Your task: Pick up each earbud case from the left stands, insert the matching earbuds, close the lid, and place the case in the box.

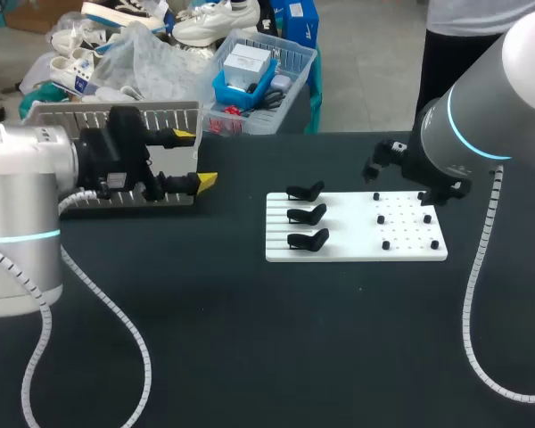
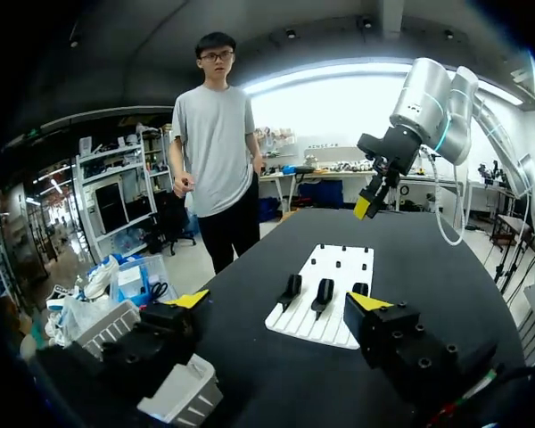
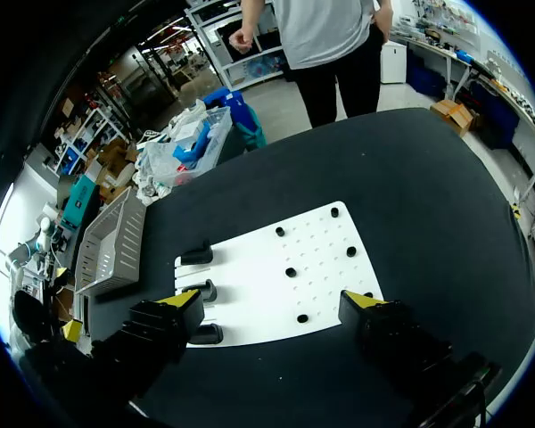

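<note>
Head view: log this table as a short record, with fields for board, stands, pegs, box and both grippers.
board: white rectangular board on the black table
stands: three black curved stands in a column on its left part
pegs: small black pegs on its right part
box: grey slatted box at the table's far left
left arm: left gripper open, empty, beside the box
right arm: right gripper open, empty, raised over the pegs

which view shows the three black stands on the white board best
The head view: all three black stands sit unblocked in a column on the left end of the white board. The right wrist view shows all three too, close beside the right hand. In the left wrist view, the left hand partly hides one.
</note>
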`<state>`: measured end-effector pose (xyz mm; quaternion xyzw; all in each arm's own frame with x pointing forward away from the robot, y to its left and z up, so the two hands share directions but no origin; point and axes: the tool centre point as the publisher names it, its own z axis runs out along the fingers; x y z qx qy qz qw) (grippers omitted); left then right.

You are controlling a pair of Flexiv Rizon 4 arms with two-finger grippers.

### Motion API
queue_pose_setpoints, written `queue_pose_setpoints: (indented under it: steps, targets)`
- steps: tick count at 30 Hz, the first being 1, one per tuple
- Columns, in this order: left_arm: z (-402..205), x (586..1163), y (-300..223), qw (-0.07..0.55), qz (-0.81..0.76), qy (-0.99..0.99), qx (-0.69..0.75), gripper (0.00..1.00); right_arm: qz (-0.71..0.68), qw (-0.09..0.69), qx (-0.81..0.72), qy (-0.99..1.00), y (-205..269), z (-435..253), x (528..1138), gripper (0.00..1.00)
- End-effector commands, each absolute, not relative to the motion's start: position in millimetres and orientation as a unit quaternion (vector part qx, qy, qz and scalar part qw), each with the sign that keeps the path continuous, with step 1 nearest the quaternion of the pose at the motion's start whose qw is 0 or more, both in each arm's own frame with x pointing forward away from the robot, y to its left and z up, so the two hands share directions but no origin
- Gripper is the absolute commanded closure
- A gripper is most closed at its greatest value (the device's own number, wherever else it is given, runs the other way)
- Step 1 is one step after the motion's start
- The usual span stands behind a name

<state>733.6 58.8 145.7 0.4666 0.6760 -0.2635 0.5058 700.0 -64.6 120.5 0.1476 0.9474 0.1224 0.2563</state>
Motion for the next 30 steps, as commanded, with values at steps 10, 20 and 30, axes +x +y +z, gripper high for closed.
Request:
queue_pose_setpoints:
  steps: [10,20,30]
  targets:
    - [154.8,703.4,32.3,0.534,-0.199,0.702,0.426,0.00,0.123,0.262,0.149,0.946,-65.2,119.3,697.3,0.00]
    - [154.8,703.4,32.3,0.534,-0.199,0.702,0.426,0.00,0.123,0.262,0.149,0.946,-65.2,119.3,697.3,0.00]
    - [154.8,703.4,32.3,0.534,-0.199,0.702,0.426,0.00,0.123,0.262,0.149,0.946,-65.2,119.3,697.3,0.00]
